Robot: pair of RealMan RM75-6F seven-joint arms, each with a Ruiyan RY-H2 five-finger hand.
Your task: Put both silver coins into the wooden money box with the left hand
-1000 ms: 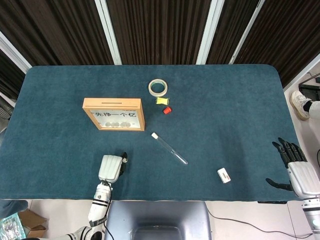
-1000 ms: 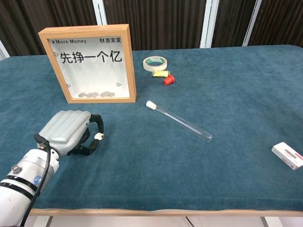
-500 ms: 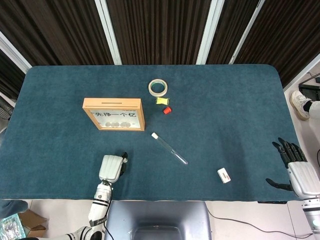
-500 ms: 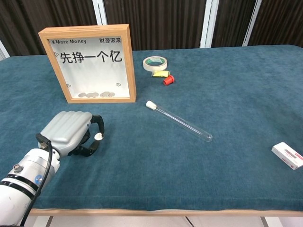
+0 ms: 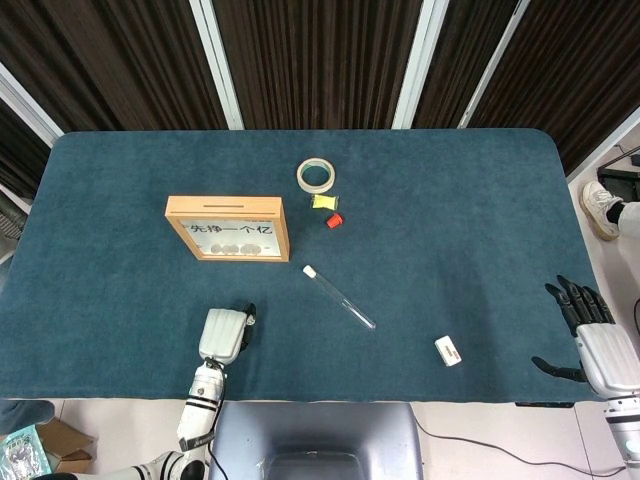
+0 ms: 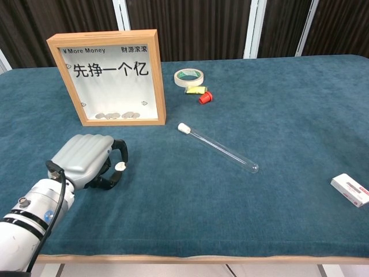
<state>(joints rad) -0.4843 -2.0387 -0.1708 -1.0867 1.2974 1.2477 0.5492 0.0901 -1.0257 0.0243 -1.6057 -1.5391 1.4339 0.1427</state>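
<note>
The wooden money box [image 6: 109, 78] stands upright at the back left, its top slot facing up in the head view [image 5: 228, 205]. Several silver coins [image 6: 118, 115] lie inside it behind the glass. My left hand [image 6: 86, 160] sits low on the cloth in front of the box, also seen near the front edge in the head view [image 5: 222, 334]. Its fingers are curled in, and a small silver coin [image 6: 120, 166] shows pinched at the fingertips. No other loose coin is visible on the cloth. My right hand [image 5: 598, 343] is held above the table's right edge, fingers apart and empty.
A glass test tube [image 6: 218, 148] lies diagonally mid-table. A tape roll [image 6: 189, 77], a yellow piece [image 6: 196, 90] and a red cap [image 6: 205, 97] sit behind it. A small white box [image 6: 350, 190] lies at the front right.
My left hand has stayed in place, with the coin still at its fingertips. The right hand has not moved.
</note>
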